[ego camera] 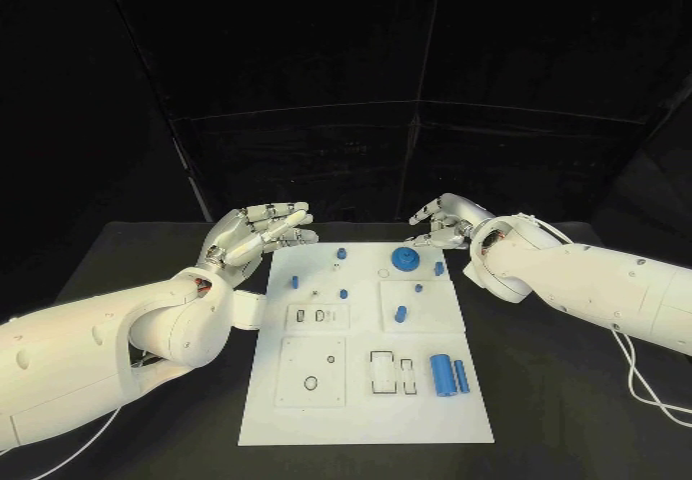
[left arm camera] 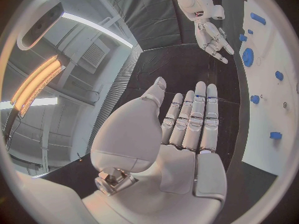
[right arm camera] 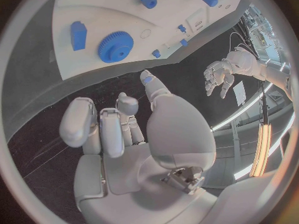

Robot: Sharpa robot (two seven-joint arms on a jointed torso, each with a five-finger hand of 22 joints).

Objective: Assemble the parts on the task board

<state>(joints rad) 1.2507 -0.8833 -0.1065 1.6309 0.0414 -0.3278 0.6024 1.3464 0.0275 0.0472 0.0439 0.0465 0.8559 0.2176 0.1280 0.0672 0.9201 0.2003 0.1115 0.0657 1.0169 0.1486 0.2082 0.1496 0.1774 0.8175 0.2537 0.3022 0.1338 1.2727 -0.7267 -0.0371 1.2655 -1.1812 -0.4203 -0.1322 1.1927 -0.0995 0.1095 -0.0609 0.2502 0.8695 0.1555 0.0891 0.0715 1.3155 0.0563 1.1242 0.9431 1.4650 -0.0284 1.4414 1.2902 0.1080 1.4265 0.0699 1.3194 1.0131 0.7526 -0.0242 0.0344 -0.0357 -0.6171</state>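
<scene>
- The left robot hand (ego camera: 264, 229) is hovering over the black bench (ego camera: 116, 260), just beyond the board's (ego camera: 368, 415) far left corner, fingers straight and apart, holding nothing.
- The right robot hand (ego camera: 440, 221) is hanging near the board's far right corner, fingers curling inward, gripping nothing.
- A blue gear (ego camera: 405, 259) is lying on the board's far edge, with small blue pegs (ego camera: 348, 292) nearby.
- Two blue cylinders (ego camera: 451, 376) are lying side by side near the right edge.
- No readable writing is showing anywhere.
</scene>
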